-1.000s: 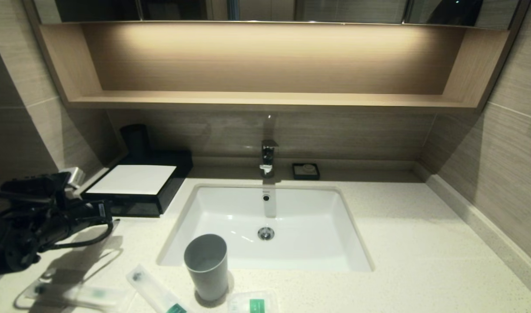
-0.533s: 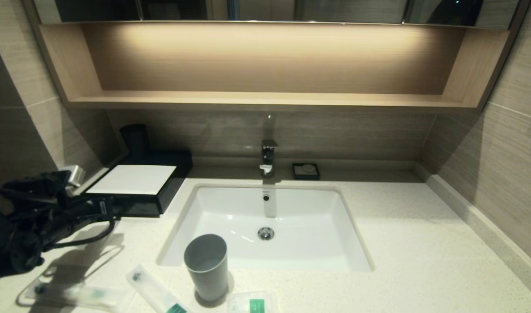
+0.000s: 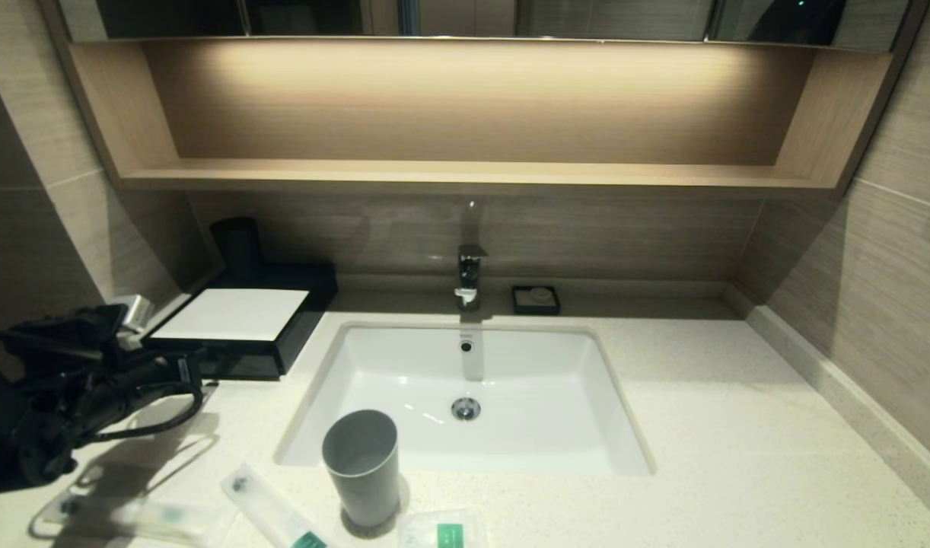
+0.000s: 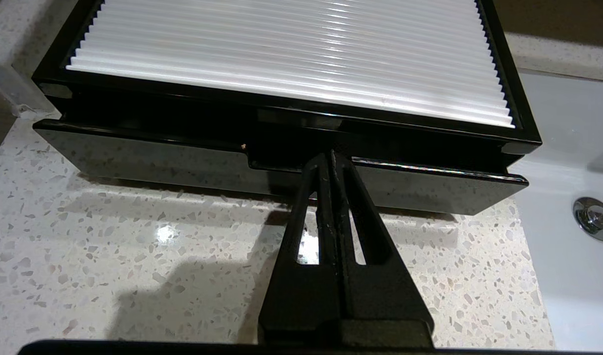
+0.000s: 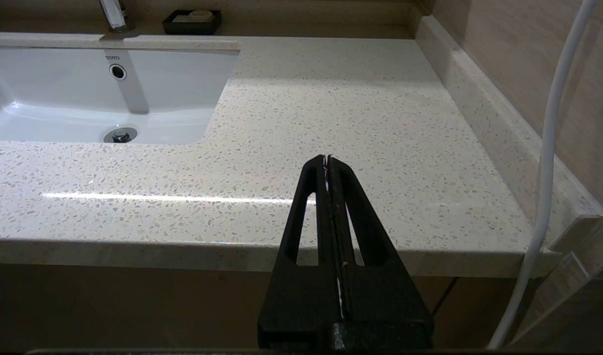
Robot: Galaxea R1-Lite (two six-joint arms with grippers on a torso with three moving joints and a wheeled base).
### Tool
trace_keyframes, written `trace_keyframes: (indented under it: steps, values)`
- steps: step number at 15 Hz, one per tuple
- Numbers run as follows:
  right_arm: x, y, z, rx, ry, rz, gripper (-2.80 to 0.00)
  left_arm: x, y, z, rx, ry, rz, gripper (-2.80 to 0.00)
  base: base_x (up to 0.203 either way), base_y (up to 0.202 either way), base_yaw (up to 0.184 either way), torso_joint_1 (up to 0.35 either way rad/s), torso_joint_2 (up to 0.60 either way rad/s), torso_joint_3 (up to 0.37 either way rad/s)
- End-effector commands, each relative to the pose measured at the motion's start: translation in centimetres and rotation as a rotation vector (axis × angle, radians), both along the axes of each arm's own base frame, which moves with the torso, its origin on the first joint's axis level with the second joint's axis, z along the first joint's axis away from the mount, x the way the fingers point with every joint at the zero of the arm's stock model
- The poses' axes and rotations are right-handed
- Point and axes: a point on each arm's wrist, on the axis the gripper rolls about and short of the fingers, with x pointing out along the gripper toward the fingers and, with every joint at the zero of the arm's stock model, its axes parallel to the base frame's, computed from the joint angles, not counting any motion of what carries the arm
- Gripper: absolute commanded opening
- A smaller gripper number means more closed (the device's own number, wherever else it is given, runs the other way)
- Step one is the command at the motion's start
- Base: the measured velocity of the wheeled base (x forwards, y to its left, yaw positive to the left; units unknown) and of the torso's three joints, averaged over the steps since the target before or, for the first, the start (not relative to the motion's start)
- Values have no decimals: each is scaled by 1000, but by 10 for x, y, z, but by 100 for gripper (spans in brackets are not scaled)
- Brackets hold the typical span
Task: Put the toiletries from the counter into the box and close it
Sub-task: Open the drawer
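The left gripper's (image 4: 331,157) fingers were pressed together, tips at the drawer notch of the low black box with white ribbed top (image 4: 291,54), evidently to hook it open. Three plastic-wrapped packets (image 3: 271,511) lay on the speckled table (image 3: 739,426), well in front of that box. Right gripper (image 5: 327,160) closed, parked.

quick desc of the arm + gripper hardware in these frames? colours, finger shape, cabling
Both grippers, left gripper and right gripper, look alike: matte black, two long tapered fingers, each with a slotted cutout. In the head view the left arm is black with looping black cables and a small silver block near the wrist. A white cable hangs beside the right gripper.
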Motion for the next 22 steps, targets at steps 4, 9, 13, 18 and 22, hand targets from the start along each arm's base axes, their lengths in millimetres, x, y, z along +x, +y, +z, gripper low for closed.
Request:
trace_keyframes:
  steps: [4,9,13,18,22]
  values:
    - [0,0,0,0,1,1,-280,0,1,-1,5,-2,3,-280,0,0,0,0,0,0]
    - [0,0,0,0,2,0,-280,1,4,-8,33,18,1,-280,0,0,0,0,0,0]
    - [0,0,0,0,2,0,-280,3,7,-14,48,-18,7,-280,0,0,0,0,0,0]
    - [0,0,0,0,1,1,-280,2,7,-14,55,-34,9,-280,0,0,0,0,0,0]
    - [0,0,0,0,2,0,-280,2,7,-14,55,-31,7,-280,0,0,0,0,0,0]
